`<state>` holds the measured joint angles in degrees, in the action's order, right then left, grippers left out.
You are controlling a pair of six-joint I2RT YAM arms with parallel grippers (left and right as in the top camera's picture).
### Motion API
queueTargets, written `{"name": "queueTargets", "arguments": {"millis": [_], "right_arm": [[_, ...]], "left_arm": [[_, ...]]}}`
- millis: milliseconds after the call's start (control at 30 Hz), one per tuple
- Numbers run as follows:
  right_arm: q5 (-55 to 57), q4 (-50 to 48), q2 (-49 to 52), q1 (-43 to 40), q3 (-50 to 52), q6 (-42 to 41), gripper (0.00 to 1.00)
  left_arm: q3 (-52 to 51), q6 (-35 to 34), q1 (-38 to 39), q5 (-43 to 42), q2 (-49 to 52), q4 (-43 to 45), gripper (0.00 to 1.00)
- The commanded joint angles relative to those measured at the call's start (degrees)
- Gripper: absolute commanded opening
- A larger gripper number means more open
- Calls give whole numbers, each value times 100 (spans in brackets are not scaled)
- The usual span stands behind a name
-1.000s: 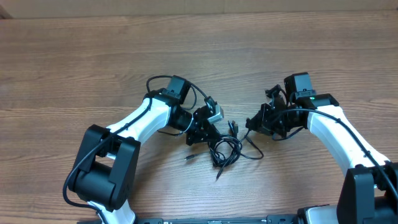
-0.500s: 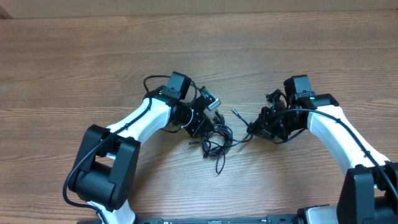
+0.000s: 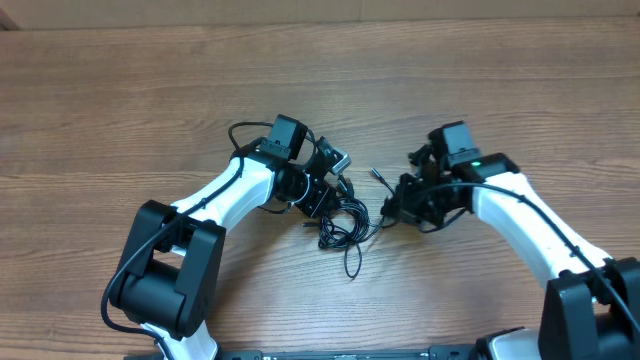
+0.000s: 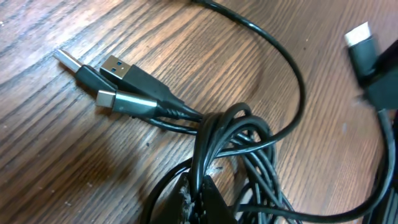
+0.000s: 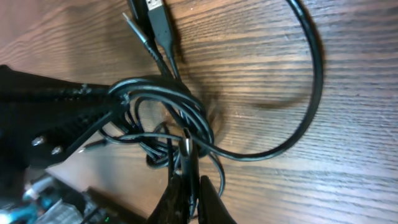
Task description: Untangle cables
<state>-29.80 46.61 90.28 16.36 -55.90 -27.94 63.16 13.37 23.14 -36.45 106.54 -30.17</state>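
Two arms stood over the wooden surface [image 3: 150, 90] in the overhead view.

1. The left arm [image 3: 235, 185] reached from the lower left toward frame centre.
2. The left jaws were pressed together, pinching strands of the cables [image 3: 345, 222]. In the left wrist view only their dark tip showed at the bottom edge, cut off by the frame.
3. The cables lay as one knotted bundle just below frame centre, between the two arms and resting on the surface. The number of separate cords inside the knot could not be counted.
4. In the left wrist view, three plug ends [image 4: 118, 99] lay side by side at upper left. All were silver-tipped, and one had a dark insert. A fourth plug [image 4: 359, 37] sat at upper right, blurred and partly cut off.
5. In the right wrist view, three plug ends [image 5: 155, 15] showed near the top edge, two thick and cropped, and one thin with its tip in full view.
6. One loose tail [image 3: 352, 262] trailed from the bundle toward the bottom of the overhead frame.
7. The right jaws were pressed together on a single strand at bottom centre of the right wrist view.
8. The right arm [image 3: 520, 215] reached in from the lower right.
9. In the overhead view, both sets of jaws were hidden under the wrist housings.
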Motion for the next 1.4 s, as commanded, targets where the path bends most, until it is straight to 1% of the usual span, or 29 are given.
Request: {"name": "queueTargets", "arguments": {"millis": [0,167,300,367,467,567,667,733,833,867,900,1033,1067,1100,1167,1267,1367], "right_arm": [[680,-190,-35,363,9,-748,4],[1106,-859,-35,911,9,-1440,4],[1696,-1309,-35,1176,9,-1810,4],[1777,-1504,-35,1220,9,-1878,4],[1777,-1729,-35,1220,9,-1880,4],[1781,-1982,-35,1220,9,-2015,4],[1779,-2354,-35,1217,9,-2159,4],[1779,-2518,-35,1217,9,-2157,4],[1805,-2509,-35,1220,9,-2157,4],[1838,-2481,-35,1220,9,-2157,4],[1871,-2439,-35,1220,9,-2157,4],[1993,-2387,-35,1220,9,-2157,4],[1996,-2406,-35,1220,9,-2155,4],[1996,-2433,-35,1220,9,-2157,4],[1993,-2496,-35,1220,9,-2155,4],[1987,-2511,-35,1220,9,-2155,4],[1969,-2402,-35,1272,9,-2155,4]], "left_arm": [[127,-166,-125,-518,9,-9,4],[229,-588,-520,-1279,-46,-304,4],[269,-1099,-892,-2000,-57,-415,4],[269,-1399,-1032,-2129,-55,-433,4],[269,-2035,-1182,-2166,-57,-496,4],[269,-2240,-1209,-2142,-55,-535,4],[269,-2240,-1161,-1779,-55,-533,4],[269,-2240,-1108,-1285,-55,-564,4],[262,-2240,-1012,-601,-55,-629,5],[262,-2240,-964,-356,-52,-651,8],[262,-2243,-920,-168,-52,-675,14],[260,-2240,-695,457,-52,-741,42],[260,-2243,-643,595,-52,-752,47],[260,-2243,-573,765,-52,-754,49],[260,-2240,-450,1056,-52,-758,50],[260,-2267,-273,1563,-39,-723,41],[258,-2396,-90,1910,44,-656,39]]}}
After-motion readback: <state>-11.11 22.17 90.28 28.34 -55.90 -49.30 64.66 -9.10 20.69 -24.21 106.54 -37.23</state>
